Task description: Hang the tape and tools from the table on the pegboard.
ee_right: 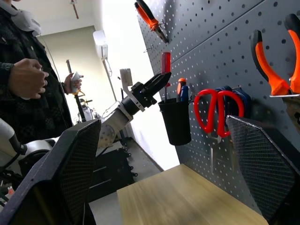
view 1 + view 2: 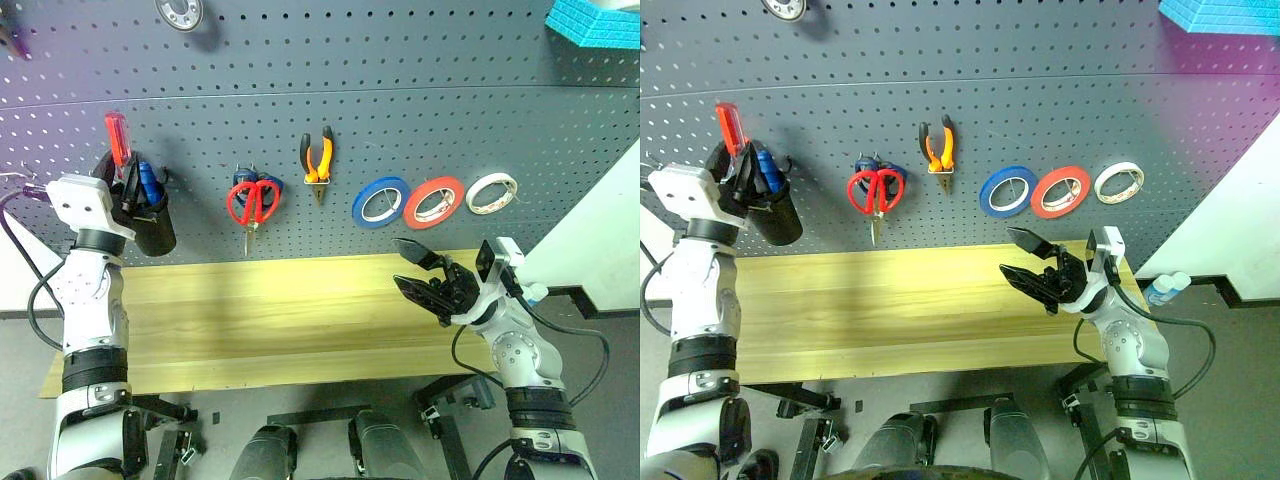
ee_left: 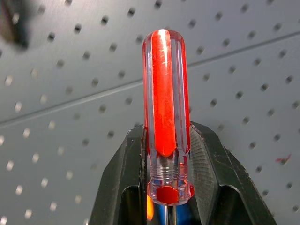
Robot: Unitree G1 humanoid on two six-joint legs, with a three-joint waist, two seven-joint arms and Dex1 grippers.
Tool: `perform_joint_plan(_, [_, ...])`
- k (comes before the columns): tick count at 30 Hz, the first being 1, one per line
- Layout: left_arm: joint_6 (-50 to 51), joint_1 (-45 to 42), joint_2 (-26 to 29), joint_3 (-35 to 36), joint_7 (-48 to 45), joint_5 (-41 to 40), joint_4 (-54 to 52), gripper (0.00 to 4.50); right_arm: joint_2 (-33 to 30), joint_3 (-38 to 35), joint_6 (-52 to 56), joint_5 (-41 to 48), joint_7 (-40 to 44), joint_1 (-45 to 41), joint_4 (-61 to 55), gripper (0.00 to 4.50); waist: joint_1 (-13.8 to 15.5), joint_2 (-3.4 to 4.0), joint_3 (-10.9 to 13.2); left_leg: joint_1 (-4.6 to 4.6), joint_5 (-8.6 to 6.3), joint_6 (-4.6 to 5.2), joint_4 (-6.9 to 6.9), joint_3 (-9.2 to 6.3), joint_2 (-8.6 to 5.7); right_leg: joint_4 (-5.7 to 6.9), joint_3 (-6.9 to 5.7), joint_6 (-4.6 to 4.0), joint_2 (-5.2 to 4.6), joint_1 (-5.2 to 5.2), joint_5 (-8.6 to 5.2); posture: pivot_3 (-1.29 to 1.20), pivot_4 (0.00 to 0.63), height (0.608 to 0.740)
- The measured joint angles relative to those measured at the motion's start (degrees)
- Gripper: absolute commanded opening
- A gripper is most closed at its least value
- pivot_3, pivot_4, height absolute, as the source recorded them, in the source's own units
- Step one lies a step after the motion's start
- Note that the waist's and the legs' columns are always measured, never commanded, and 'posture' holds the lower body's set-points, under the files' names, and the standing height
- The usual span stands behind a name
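Gripping the rigid, slick red-handled screwdriver low on its handle, your left gripper needs firm pressure; right gripper idles open.

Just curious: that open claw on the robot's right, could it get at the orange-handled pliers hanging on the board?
Probably yes: the right gripper is open and empty, with nothing between it and the pliers.

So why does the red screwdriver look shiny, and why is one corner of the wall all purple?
In the left wrist view, light glints as a white streak on the clear red screwdriver handle, while the pegboard behind is soft and blurry. In the left eye view, a purple glow tints the board's upper left, and the tape rolls cast faint shadows. In the right wrist view, the bright wall behind washes out.
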Motion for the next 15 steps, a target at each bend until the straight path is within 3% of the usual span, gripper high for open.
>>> perform_joint_plan(1, [0.0, 0.0, 0.0, 0.0, 0.13, 0.0, 0.21, 0.89, -0.14, -0.01, 0.01, 0.0, 0.0, 0.11, 0.0, 4.5, 0.0, 0.0, 0.0, 0.0, 0.0, 0.01, 0.0, 0.0, 0.0, 0.0, 0.0, 0.0, 0.0, 0.0, 0.0, -0.08, 0.154, 0.74])
perform_joint_plan(11, [0.12, 0.0, -0.31, 0.12, 0.55, -1.06, 1.69, 4.31, -0.83, -0.01, 0.06, -0.03, -0.08, 0.38, 0.0, 4.5, 0.06, 0.02, 0.02, 0.0, -0.01, 0.01, -0.01, -0.01, 0.0, -0.02, 0.0, 0.0, -0.01, 0.01, 0.0, -0.08, 0.157, 0.74])
perform_joint_plan(15, [0.37, 0.15, -1.01, 0.49, 0.57, -1.7, 0.55, 4.47, -0.84, 0.0, 0.06, -0.06, -0.07, 0.38, 0.0, 4.5, 0.12, 0.03, 0.03, 0.0, -0.01, 0.01, -0.01, -0.02, 0.0, -0.02, 0.01, 0.0, -0.01, 0.02, 0.0, -0.07, 0.158, 0.74])
